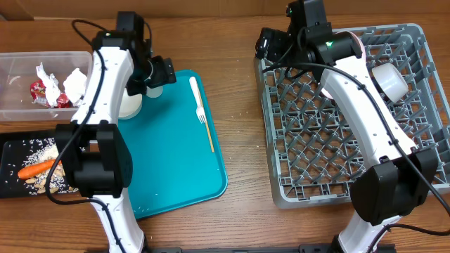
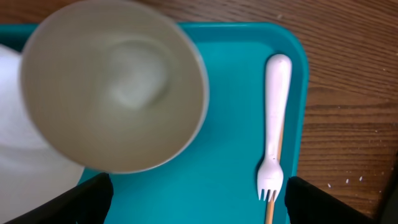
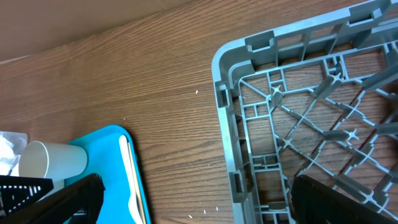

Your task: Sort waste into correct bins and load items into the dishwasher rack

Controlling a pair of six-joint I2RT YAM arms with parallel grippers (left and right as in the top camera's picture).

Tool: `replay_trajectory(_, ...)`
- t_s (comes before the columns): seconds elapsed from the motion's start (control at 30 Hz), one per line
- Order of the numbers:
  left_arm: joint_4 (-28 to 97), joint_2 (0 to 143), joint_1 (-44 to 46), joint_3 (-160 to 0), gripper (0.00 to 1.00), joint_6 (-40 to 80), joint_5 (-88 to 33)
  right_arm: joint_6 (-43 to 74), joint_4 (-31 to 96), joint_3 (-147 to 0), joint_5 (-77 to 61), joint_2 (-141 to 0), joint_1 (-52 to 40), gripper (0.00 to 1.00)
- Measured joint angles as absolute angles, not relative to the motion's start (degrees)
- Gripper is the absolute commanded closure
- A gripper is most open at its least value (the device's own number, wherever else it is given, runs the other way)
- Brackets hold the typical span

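A small white cup (image 1: 152, 90) stands on the teal tray beside a white bowl (image 1: 130, 104). My left gripper (image 1: 153, 73) hangs just over them, open; its wrist view looks down into the cup (image 2: 115, 84), with nothing between the fingers (image 2: 81, 202). The white fork (image 1: 199, 104) lies on the tray next to a thin wooden stick, and the left wrist camera sees the fork (image 2: 273, 124) too. My right gripper (image 1: 271, 46) is open and empty at the far left corner of the grey dishwasher rack (image 1: 295, 133), which holds a white bowl (image 1: 390, 81).
A clear tub (image 1: 21, 67) at the far left holds a red wrapper (image 1: 39, 90) and white napkins (image 1: 74, 83). In front of it, a black tray (image 1: 10, 151) holds a carrot (image 1: 35, 169) and rice scraps. The teal tray (image 1: 176, 161) sits between the bins and the rack.
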State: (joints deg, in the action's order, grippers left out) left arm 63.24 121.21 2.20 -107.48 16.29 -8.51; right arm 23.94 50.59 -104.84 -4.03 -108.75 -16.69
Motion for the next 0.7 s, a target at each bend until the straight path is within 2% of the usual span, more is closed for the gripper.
replay_trajectory(0.43,57.1,121.2,5.5,-107.5,0.1,10.2,2.4,24.0,50.6,-104.8,-4.1,-108.7,-16.7,0.0)
replay_trajectory(0.7,55.5,121.2,5.5,-107.5,0.1,7.3,3.9,24.0,50.6,-104.8,-4.1,-108.7,-16.7,0.0)
